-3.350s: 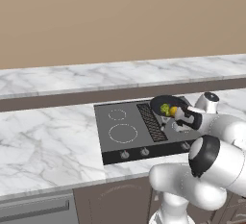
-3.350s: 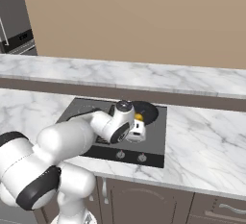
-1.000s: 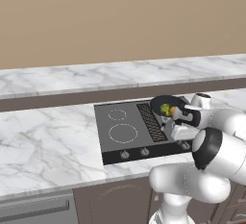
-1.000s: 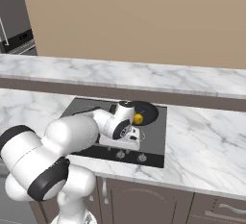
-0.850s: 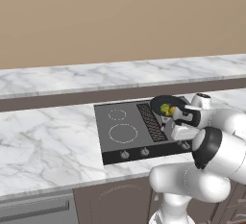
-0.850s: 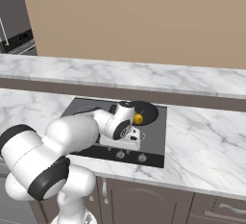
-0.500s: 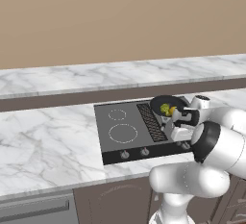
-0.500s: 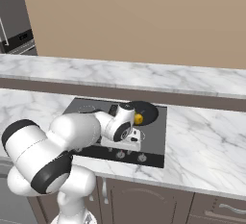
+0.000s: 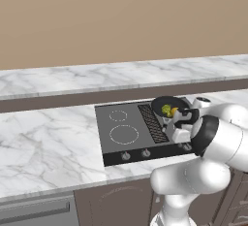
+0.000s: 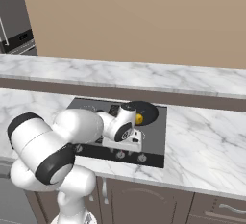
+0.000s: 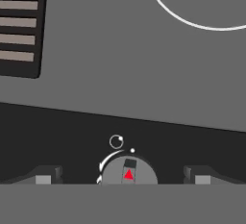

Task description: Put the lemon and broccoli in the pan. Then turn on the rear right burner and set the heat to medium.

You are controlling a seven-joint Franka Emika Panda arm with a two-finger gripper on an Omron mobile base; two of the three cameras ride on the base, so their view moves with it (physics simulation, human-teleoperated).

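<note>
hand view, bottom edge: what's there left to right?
Left fingertip → stove knob with its red pointer → right fingertip. The knob sits between the open gripper jaws, untouched.

Lemon (image 9: 174, 110) and broccoli (image 9: 166, 109) in pan (image 9: 162, 104); knob (image 11: 129, 172) between my fingertips (image 11: 43, 179), vent (image 11: 19, 23) at 10 o'clock.

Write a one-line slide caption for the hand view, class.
Open gripper poised over a stove knob with a red pointer, its fingertips flanking it on the dark control strip.
</note>
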